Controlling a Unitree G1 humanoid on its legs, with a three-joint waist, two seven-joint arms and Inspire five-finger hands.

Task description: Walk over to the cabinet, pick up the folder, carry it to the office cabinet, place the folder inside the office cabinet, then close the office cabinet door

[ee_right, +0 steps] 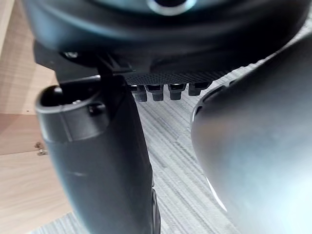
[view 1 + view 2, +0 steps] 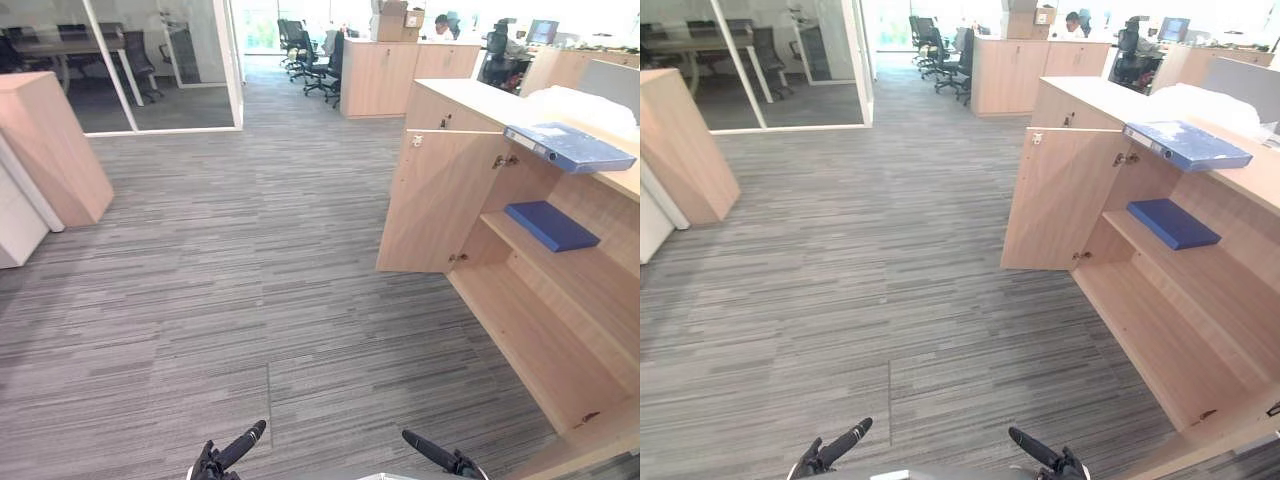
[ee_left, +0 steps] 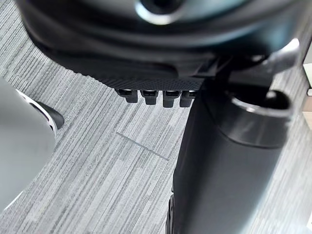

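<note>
Left hand (image 2: pixel 225 455): low at the near edge on my left, over carpet. Fingers (image 3: pixel 148 96) relaxed, not curled on anything, holding nothing.
Right hand (image 2: pixel 442 458): low at the near edge on my right, close to the cabinet's near end. Fingers (image 1: pixel 161 91) loose as well, nothing in it.
Carpet (image 2: pixel 250 260): grey striped tiles, running from the hands out to the far desks.
Cabinet (image 2: pixel 560 370): light wood, along my right side, with one shelf (image 2: pixel 600 275) across it.
Door (image 2: pixel 440 200): swung wide open at the cabinet's far end, standing out over the carpet.
Glass wall (image 2: pixel 160 60): far left, white frame, with a table and chairs behind it.
Side cabinet (image 2: pixel 50 140): light wood, on the left, well apart from the open one.
Far cabinets (image 2: pixel 380 75): same wood, past the open cabinet, a cardboard box (image 2: pixel 392 20) on top.
White heap (image 2: pixel 580 100): on the cabinet top, behind the top folder. I can't tell what it is.
Top folder (image 2: pixel 568 146): blue ring binder, flat on the cabinet top, its corner out over the open front. Well apart from both hands.
Shelf folder (image 2: pixel 550 225): blue, flat on the shelf's far end, inside the cabinet, below the top folder.
Chairs (image 2: pixel 315 60): dark office chairs, far back in the aisle.
Person (image 2: pixel 441 27): seated behind the far cabinets.
</note>
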